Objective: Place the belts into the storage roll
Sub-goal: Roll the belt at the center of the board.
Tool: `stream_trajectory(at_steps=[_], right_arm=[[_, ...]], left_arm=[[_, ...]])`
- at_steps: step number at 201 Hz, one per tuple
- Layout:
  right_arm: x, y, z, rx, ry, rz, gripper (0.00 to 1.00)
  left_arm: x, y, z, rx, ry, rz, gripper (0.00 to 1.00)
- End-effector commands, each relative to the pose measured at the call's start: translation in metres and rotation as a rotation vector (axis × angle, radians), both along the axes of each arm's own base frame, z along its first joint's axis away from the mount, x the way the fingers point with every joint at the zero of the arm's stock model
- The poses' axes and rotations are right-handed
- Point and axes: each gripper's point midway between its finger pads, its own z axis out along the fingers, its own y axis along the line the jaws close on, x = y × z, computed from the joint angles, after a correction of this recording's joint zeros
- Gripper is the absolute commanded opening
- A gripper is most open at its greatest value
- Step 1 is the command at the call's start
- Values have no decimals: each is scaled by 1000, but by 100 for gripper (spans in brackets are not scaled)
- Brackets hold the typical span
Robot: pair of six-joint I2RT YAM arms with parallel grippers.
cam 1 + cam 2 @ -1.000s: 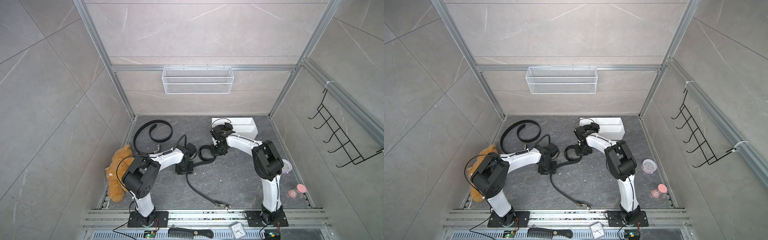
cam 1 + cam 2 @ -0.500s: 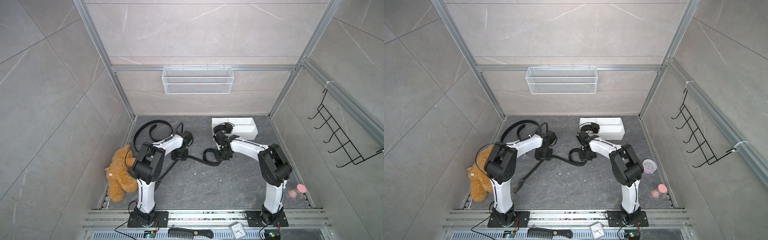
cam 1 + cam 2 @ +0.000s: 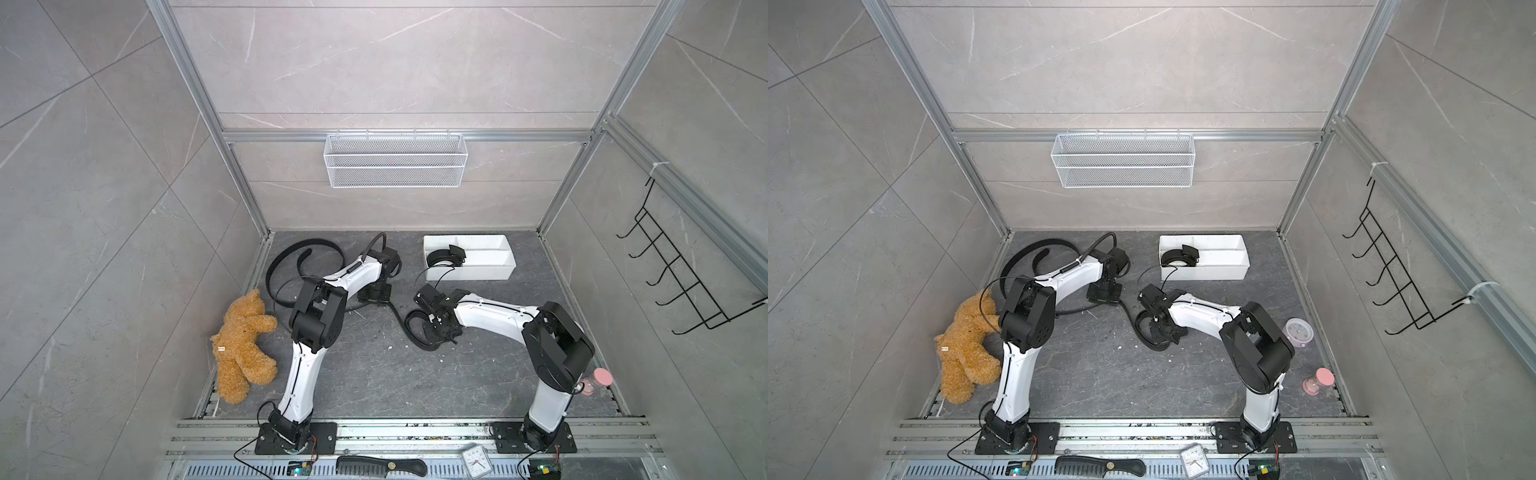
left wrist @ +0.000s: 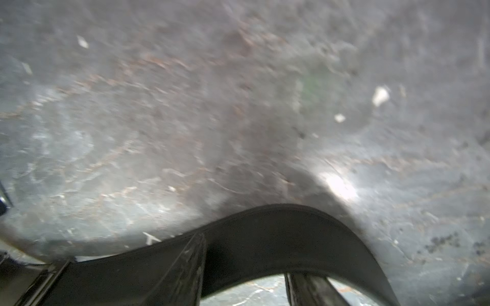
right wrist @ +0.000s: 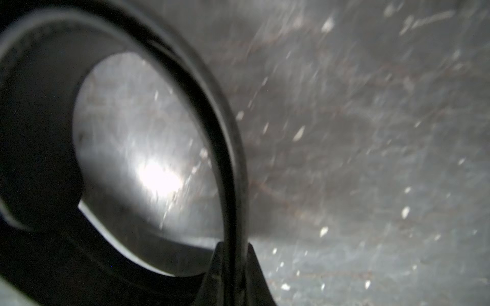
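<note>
The dark stone-look desk (image 3: 374,386) carries both arms. The left arm (image 3: 305,365) reaches toward the far left part, and the right arm (image 3: 492,318) bends in toward the middle. A white wire basket (image 3: 395,164) hangs on the back wall above the far edge. A brown teddy bear (image 3: 243,345) lies at the left edge.

The storage roll (image 3: 478,272) sits at the far edge, right of centre. In both top views a coiled belt (image 3: 456,251) lies in its left end; which compartment holds it is hard to tell. A looped belt (image 3: 311,240) curls wide in the far left corner, partly hidden under the left arm. The middle belt (image 3: 424,345) runs from under the left gripper (image 4: 246,280) across the desk's centre into a small coil.

At that coil the right gripper (image 5: 233,267) has its jaws pinched together on the strap, which rises from them in a loop. The left gripper's fingers (image 4: 195,265) stand apart with bare desk showing between them. The middle belt arches across just past their tips, not clamped.

A black comb (image 3: 380,467) and a square clock (image 3: 477,460) lie on the rail beyond the near edge. A lilac clock (image 3: 1298,331) and a pink hourglass (image 3: 1317,381) stand near the right edge.
</note>
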Motion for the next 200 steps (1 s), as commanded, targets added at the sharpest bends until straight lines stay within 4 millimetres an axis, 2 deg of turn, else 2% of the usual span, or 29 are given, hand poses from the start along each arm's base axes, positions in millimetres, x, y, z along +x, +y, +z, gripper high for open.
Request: stream_trajectory(at_steps=[1,25,46,78,96,110,113,118,143,165,170,187,200], right_arm=[[-59,-39,-5,-133,176,5,0],[-71,-56,-2,-175,184,-11,0],[-87,-63,-6,-177,218,-29,0],[-111,-66,-12,-182,236,-48,0],[-119,-71,-10,-184,223,-63,0],[-125,-76,-11,-195,220,-69,0],[-126,-77,-12,-196,222,-69,0],[-128,-77,-12,-193,221,-70,0],[-131,-72,-16,-184,204,-54,0],[-126,-57,-16,-180,187,-23,0],[-125,-54,-16,-181,185,-17,0],[-122,-48,-17,-182,182,-9,0],[-121,-45,-18,-175,179,-10,0]], left_arm=[[-12,-6,9,-10,-32,-13,51],[-35,-9,15,28,-27,-74,54],[-43,-10,7,61,-9,-102,54],[-26,-39,1,57,-19,-184,54],[-10,-56,6,43,-13,-278,56],[-8,-52,14,105,42,-377,59],[-9,-52,6,123,73,-402,60],[-9,-50,7,147,97,-439,61],[-1,-46,18,210,102,-540,75],[-1,-58,30,132,44,-550,83],[1,-62,47,98,-6,-543,84],[-2,-72,70,-7,-93,-528,88],[-8,-72,81,-55,-129,-512,90]])
